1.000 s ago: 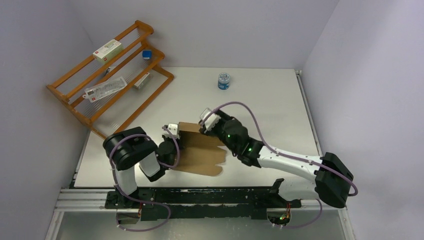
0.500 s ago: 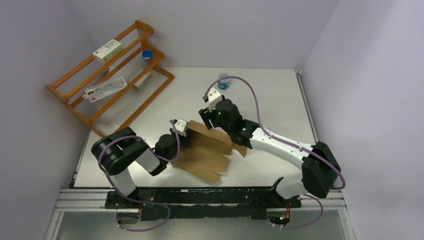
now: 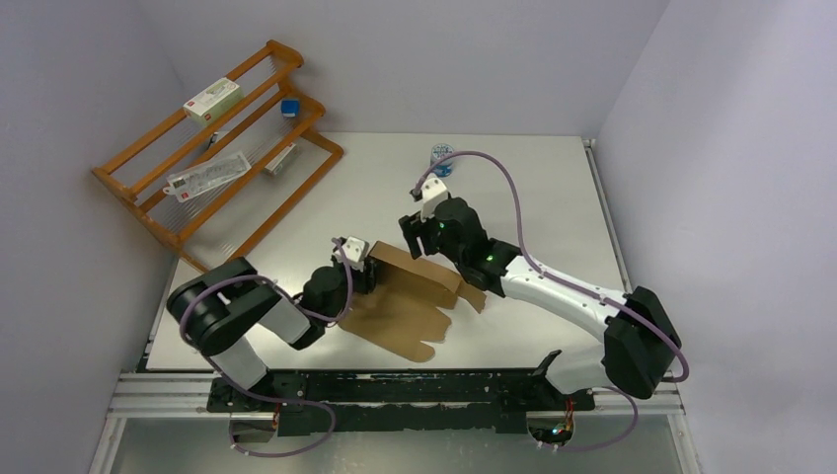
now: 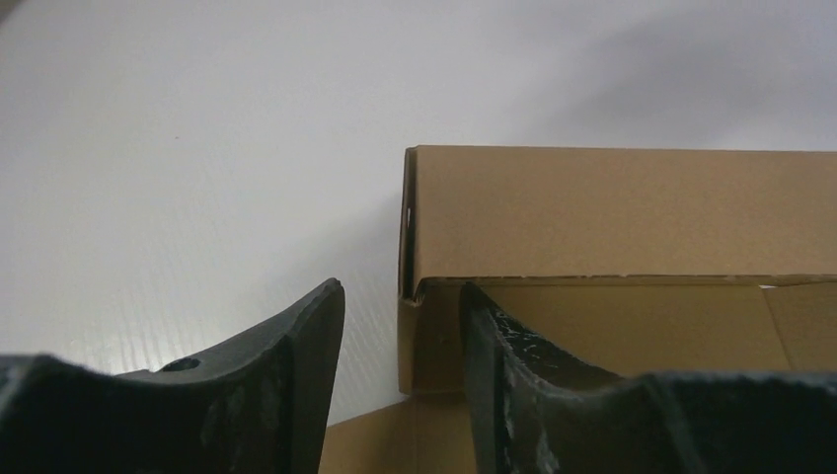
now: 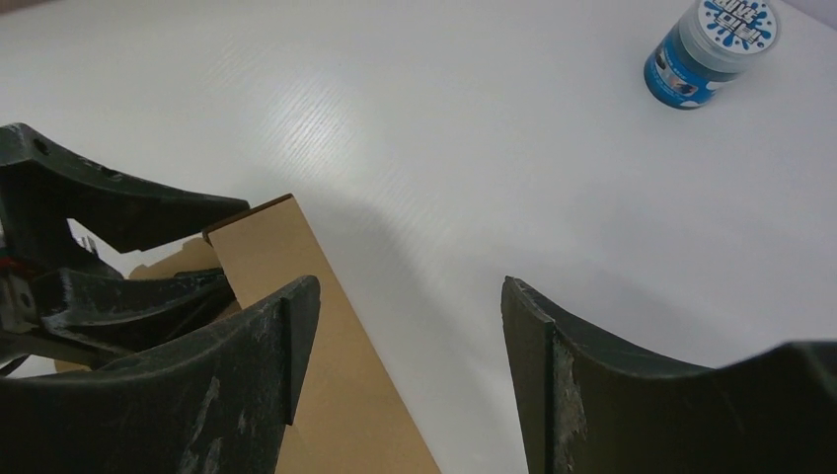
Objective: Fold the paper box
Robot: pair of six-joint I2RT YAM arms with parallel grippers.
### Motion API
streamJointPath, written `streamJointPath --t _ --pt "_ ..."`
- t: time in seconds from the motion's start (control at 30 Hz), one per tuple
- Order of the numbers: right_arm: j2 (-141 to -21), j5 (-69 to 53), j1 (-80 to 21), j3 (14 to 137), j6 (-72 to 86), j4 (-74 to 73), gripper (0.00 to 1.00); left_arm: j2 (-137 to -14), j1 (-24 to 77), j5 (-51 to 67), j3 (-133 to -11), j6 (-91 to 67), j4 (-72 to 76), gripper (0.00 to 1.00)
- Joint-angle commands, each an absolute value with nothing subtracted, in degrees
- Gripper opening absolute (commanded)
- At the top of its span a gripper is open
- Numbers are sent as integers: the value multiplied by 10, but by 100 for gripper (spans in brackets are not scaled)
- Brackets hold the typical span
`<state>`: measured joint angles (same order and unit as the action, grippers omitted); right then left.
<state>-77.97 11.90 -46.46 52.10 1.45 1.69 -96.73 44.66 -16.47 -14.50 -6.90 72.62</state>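
1. Top external view: the paper box (image 3: 405, 301) is seen at the centre of the frame, on the white surface (image 3: 533, 197) between the two arms.
   - It is only partly formed. One long wall is raised along its upper-right edge, while the lower panel with its rounded flaps lies flat toward the lower middle of the frame.
   - The left gripper (image 3: 367, 265) is placed at the box's upper-left corner, and the right gripper (image 3: 413, 237) is held just to the upper right of that corner.
   - A wooden rack (image 3: 212, 148) at upper left and a blue jar (image 3: 441, 158) at upper middle are well apart from the work.

2. Left wrist view: the left gripper's jaws are parted and nothing is clamped between them.
   - The corner of the raised wall is seen just beyond the tips, in line with the gap.
   - The wall stands upright, a short side piece is turned in at the corner, and flat cardboard lies below it.

3. Right wrist view: the right gripper's jaws are spread wide, with part of the raised wall and bare surface seen between them, and nothing is held.
   - The raised wall runs past the finger at lower left of the frame.
   - The first wall is judged done. The other walls, the flaps and the closing are judged to remain, so well under half of the task appears finished.
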Motion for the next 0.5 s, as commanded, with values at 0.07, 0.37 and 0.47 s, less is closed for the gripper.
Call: streamJointPath --t 0.07,0.37,0.47 --pt "-742 121 -451 510 34 -5 72 -844 445 -182 -114 -118 608 56" --pt "-699 131 -444 484 60 -49 71 -640 428 -169 -112 -214 383 67" --pt "-686 132 -443 475 68 -54 70 -597 403 -141 -127 -244 346 70"
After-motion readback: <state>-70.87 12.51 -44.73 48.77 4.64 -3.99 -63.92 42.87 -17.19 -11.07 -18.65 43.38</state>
